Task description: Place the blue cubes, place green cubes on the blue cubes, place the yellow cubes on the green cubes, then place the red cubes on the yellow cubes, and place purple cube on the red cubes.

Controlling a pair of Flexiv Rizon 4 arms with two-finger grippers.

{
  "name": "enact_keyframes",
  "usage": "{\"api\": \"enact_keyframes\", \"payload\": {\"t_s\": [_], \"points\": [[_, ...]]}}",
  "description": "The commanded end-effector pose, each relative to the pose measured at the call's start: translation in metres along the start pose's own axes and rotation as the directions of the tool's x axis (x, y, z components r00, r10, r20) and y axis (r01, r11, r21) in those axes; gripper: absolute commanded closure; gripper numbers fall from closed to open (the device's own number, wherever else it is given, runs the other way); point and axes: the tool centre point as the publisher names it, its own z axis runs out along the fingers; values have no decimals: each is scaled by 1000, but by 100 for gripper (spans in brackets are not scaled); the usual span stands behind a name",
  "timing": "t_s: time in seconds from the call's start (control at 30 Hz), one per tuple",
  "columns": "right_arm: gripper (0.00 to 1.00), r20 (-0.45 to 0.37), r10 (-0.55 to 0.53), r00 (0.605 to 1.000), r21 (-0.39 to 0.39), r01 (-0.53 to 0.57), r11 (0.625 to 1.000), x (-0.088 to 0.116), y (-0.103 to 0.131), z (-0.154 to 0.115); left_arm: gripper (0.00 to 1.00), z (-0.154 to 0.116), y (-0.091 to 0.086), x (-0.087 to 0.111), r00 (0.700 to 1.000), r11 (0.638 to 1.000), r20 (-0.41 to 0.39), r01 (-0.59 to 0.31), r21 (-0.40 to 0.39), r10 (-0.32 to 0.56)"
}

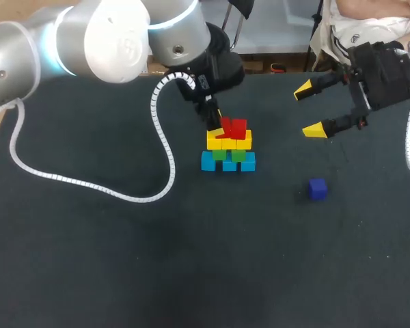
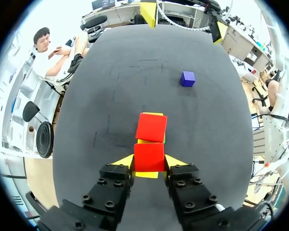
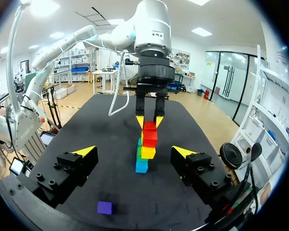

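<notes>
Red cube (image 2: pixel 149 156): I see it atop the yellow layer of the stack (image 1: pixel 227 152), beside another red.
Left gripper (image 2: pixel 150 162): clamped on it.
Right gripper (image 1: pixel 309 109): spread wide.
Purple cube (image 1: pixel 317 188): lying apart from the stack.

A dark charcoal table (image 1: pixel 89 260) with a matte, cloth-like top fills the head view. Ahead of the jaws of the left gripper (image 2: pixel 149 161), its surface carries faint thin line marks (image 2: pixel 148 60) and looks paler grey toward the far edge. Beneath the jaws of the right gripper (image 3: pixel 135 151), the same top reads near black, evenly lit.
</notes>
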Motion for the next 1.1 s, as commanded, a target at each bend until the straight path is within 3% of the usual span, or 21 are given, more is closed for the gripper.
{"api": "enact_keyframes", "payload": {"t_s": [0.03,0.37,0.73,0.97,1.1], "points": [[0,1,-1,1000,0,1,1000,0,0,0,89,-1,1,1,1000,1000,0,2,4,-2],[0,1,-1,1000,0,1,1000,0,0,0,85,1,0,3,1000,1000,-4,10,8,-10],[0,1,-1,1000,0,1,1000,0,0,0,96,2,-1,0,1000,1000,-5,5,7,-5],[0,1,-1,1000,0,1,1000,0,0,0,93,4,0,1,1000,1000,-9,9,9,-9],[0,1,-1,1000,0,1,1000,0,0,0,79,3,0,1,1000,1000,-7,10,8,-10]]}}
